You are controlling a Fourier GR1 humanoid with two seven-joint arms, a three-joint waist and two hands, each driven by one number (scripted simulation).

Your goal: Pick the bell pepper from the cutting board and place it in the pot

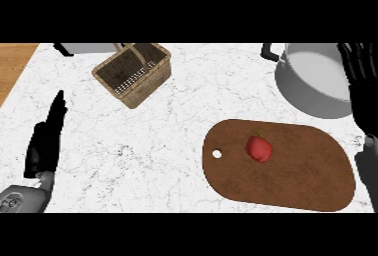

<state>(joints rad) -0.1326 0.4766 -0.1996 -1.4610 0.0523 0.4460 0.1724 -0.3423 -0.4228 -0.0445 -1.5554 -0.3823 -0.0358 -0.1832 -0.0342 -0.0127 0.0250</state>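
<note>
On the white marbled surface (184, 110) I see the small red bell pepper (258, 148) lying on the brown oval wooden cutting board (295, 175), below the grey metal pot (314, 80). My left robot hand (46, 137) rests released, fingers straight; the right robot hand (363, 100) sits at the edge, state unclear.

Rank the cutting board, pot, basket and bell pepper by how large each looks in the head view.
1. cutting board
2. pot, partly hidden at the right
3. basket
4. bell pepper
</note>
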